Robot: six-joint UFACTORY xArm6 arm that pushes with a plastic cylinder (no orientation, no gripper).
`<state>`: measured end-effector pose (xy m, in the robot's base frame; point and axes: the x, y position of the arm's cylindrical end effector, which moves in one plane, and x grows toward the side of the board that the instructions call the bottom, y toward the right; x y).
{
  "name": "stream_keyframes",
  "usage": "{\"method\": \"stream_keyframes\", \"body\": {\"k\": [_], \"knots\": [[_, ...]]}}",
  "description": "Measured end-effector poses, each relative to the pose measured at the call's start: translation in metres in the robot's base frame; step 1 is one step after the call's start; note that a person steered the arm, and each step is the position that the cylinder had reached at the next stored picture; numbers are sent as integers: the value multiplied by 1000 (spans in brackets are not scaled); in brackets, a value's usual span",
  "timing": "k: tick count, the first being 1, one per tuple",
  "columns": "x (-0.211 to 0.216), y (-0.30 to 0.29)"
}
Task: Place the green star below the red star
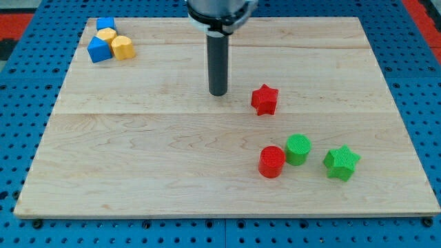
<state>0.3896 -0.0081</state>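
Note:
The green star lies near the view's lower right on the wooden board. The red star lies right of the view's centre, above and to the left of the green star. My tip rests on the board just left of the red star, apart from it, and far up and left of the green star.
A green cylinder and a red cylinder stand side by side between the two stars, left of the green star. Two blue blocks and two yellow blocks cluster at the top left corner.

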Motion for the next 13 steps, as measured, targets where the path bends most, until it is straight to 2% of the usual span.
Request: {"method": "stream_keyframes", "body": {"k": [1,5,6,7,8,9,10,11,12,13], "knots": [[1,17],[2,-6],[11,54],[13,89],[33,20],[65,94],[34,167],[40,192],[82,213],[121,334]]}}
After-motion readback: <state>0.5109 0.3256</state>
